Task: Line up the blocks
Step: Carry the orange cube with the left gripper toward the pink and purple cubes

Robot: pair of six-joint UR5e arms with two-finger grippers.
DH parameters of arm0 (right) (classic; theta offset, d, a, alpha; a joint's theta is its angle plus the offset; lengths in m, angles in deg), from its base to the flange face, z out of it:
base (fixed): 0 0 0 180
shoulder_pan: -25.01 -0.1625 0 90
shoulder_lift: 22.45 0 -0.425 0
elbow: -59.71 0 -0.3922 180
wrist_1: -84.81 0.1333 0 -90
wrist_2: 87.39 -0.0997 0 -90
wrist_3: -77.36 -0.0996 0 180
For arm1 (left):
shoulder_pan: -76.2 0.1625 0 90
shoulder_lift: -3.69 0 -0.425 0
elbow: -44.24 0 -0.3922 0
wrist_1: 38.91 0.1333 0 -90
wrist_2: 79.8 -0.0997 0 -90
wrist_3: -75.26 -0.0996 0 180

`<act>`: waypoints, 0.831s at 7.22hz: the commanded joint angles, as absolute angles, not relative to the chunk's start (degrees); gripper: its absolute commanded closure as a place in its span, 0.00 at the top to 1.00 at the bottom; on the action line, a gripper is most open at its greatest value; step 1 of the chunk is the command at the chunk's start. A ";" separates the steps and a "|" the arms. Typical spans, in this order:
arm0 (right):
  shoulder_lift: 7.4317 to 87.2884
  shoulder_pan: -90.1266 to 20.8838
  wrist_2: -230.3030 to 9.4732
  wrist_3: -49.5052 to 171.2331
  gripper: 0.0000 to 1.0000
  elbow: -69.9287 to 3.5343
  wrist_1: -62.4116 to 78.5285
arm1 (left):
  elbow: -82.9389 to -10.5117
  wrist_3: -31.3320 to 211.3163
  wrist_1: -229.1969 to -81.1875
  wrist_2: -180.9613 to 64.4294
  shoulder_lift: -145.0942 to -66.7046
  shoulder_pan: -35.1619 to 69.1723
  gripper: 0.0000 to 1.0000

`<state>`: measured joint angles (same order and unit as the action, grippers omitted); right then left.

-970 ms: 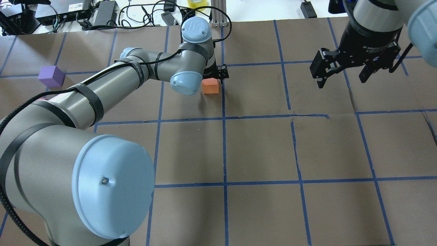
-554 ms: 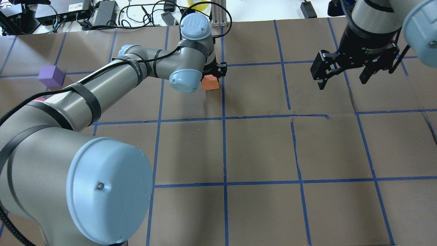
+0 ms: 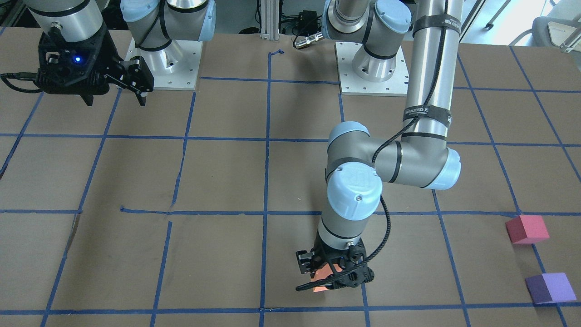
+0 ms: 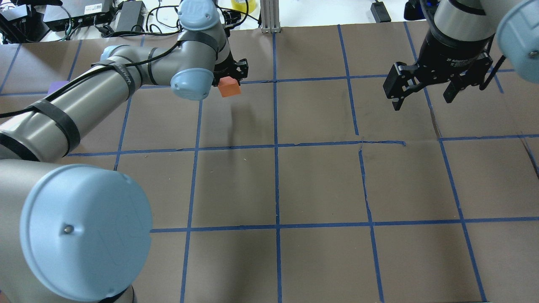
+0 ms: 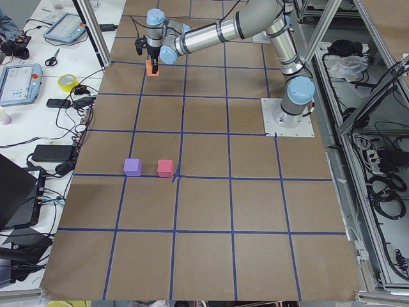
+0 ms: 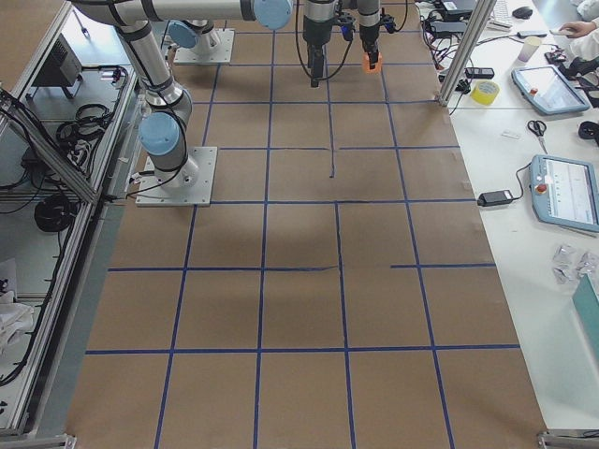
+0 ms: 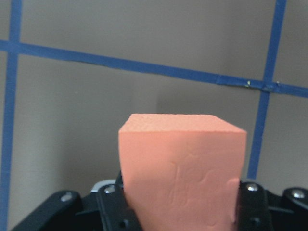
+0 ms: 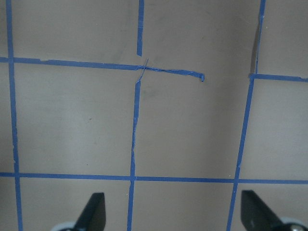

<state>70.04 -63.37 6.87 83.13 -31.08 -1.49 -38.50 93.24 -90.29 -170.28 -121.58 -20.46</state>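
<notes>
My left gripper (image 4: 230, 81) is shut on the orange block (image 4: 229, 88) and holds it clear above the brown table near the far edge; the block fills the left wrist view (image 7: 183, 168) and shows in the front view (image 3: 323, 278). The crimson block (image 3: 526, 229) and the purple block (image 3: 550, 288) sit side by side on the table's far-left part, apart from each other (image 5: 165, 168) (image 5: 132, 167). In the overhead view only a sliver of the purple block (image 4: 56, 87) shows behind my left arm. My right gripper (image 4: 422, 102) hangs open and empty above the right side.
Blue tape lines (image 4: 277, 147) divide the brown paper table into squares. Cables and power supplies (image 4: 84, 17) lie past the far edge, with a yellow tape roll (image 4: 242, 5) and an aluminium post (image 4: 269, 17). Tablets (image 5: 19, 80) lie on the side bench.
My left arm has swung left and slightly farther away, carrying the orange block off its spot by the centre tape line. The right gripper has barely moved.
</notes>
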 commanded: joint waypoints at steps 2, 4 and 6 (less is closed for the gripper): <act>70.01 -63.41 6.83 83.17 1.00 -31.08 -1.59 | -45.91 71.72 -91.73 -170.85 -116.82 -6.12 0.18; 70.01 -63.41 6.83 83.25 1.00 -31.08 -1.77 | -45.67 67.11 -93.23 -170.77 -116.71 5.92 0.17; 69.93 -63.41 6.83 83.25 1.00 -31.08 -2.03 | -45.14 53.26 -93.14 -173.56 -116.63 11.75 0.16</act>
<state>69.99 -63.41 6.83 83.24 -31.08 -1.86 -45.49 61.07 -93.11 -171.83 -116.75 7.62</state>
